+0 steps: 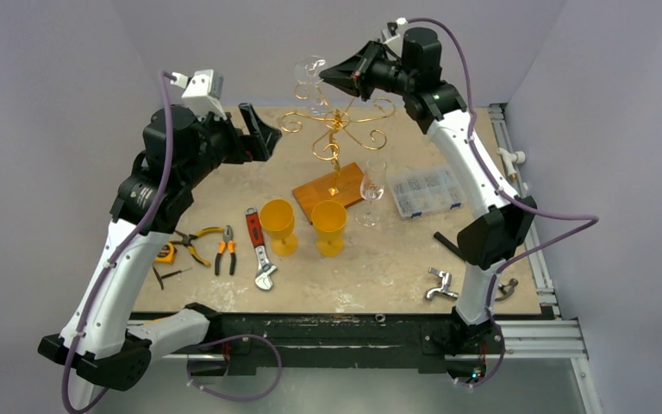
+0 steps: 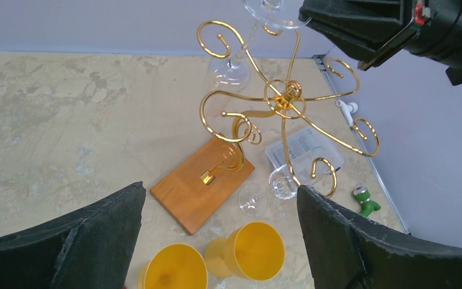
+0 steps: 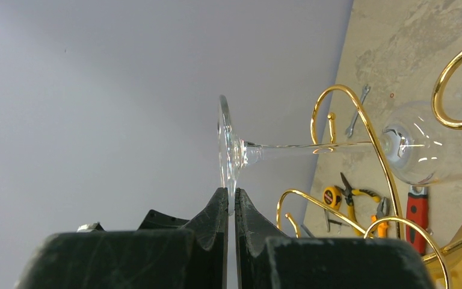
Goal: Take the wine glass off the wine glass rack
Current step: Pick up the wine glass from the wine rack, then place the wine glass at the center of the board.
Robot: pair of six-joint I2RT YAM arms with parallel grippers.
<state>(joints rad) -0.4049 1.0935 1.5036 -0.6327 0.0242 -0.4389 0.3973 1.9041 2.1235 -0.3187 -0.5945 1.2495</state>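
Grip looked sound: my right gripper (image 3: 231, 201) pinched the foot rim of the wine glass (image 3: 418, 150), whose stem lay inside a curl of the wine glass rack (image 3: 361, 120), top centre of the overhead view. I judged a slow, untwisted slide out through the curl's opening best. My left gripper (image 1: 257, 131) hung spread wide, mid-left.
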